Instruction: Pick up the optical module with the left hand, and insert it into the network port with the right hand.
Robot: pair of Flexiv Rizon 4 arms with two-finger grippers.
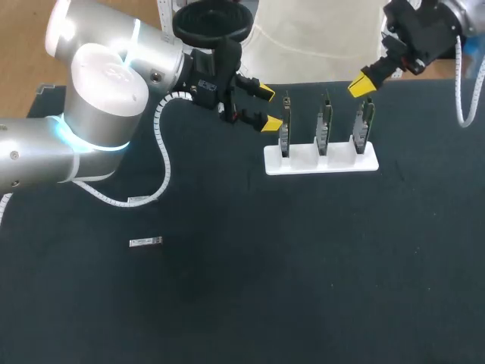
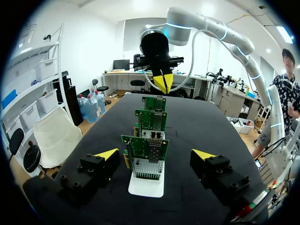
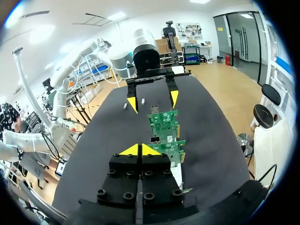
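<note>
Left claw [image 1: 267, 107] wide, empty; right claw [image 1: 361, 86] pinched closed; optical module [image 1: 145, 243] small silver bar, lying flat.

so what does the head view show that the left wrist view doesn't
Only the head view: the small module lying flat on the table, well apart from both grippers. Only the left wrist view: the nearest board face-on, with its metal port. Both: three boards upright in a white stand, the open left gripper at one end and the right gripper at the other.
</note>
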